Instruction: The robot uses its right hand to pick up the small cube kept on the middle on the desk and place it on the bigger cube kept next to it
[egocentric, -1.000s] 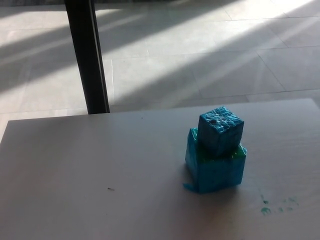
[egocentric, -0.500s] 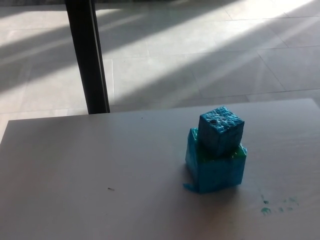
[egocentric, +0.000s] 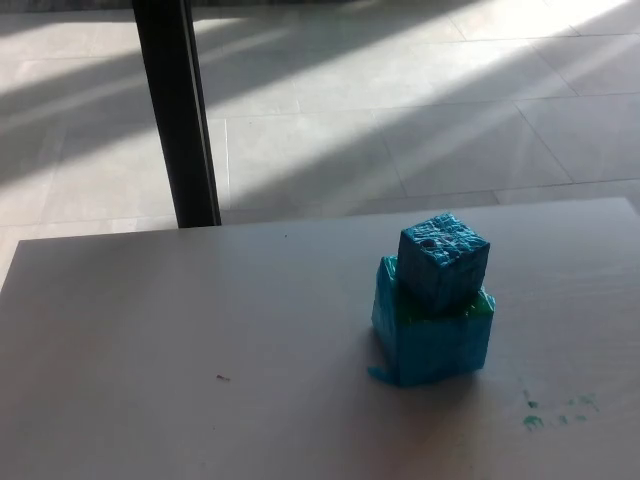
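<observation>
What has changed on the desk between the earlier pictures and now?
Nothing visibly changed. The small cube rests on the bigger cube as before, and neither hand is in view.

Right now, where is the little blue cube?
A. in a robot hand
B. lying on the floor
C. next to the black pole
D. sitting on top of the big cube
D: the little blue cube sits on top of the big cube, and no robot hand shows.
</observation>
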